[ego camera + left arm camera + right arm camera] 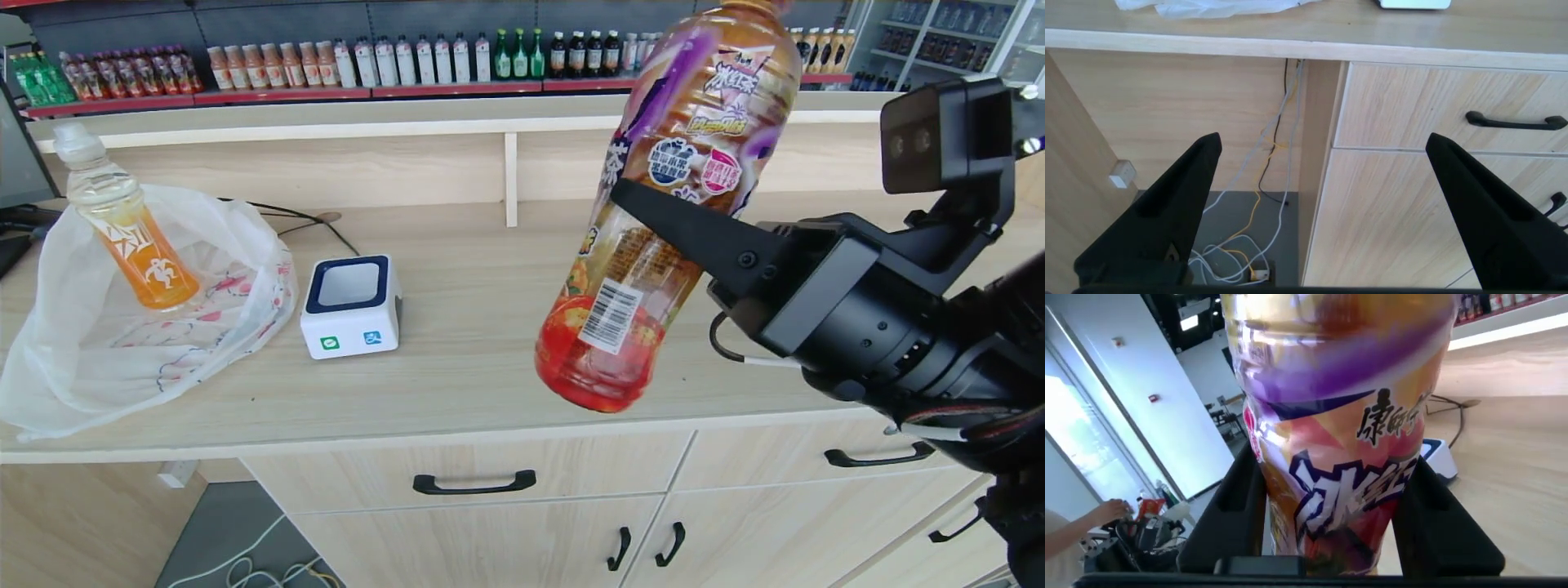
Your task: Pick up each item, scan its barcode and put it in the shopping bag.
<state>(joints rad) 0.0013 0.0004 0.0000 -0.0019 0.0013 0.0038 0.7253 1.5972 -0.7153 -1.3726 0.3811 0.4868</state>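
Note:
My right gripper (653, 216) is shut on a large iced-tea bottle (665, 204) with a purple and orange label, held tilted in the air above the right half of the counter. Its barcode (611, 314) faces the head camera. From the right wrist the bottle (1343, 425) sits between both fingers (1237, 506). The white scanner (351, 306) with a dark glass top stands on the counter to the bottle's left. Further left lies the white shopping bag (106, 327) with an orange drink bottle (126, 220) leaning in it. My left gripper (1319, 212) is open, in front of the cabinet at about counter level.
A cable (302, 216) runs along the counter behind the scanner. A monitor edge (16, 155) stands at the far left. Drawers with black handles (473, 483) lie under the counter, and loose cables (1249, 245) lie on the floor. Shelves of drinks (408, 61) line the back wall.

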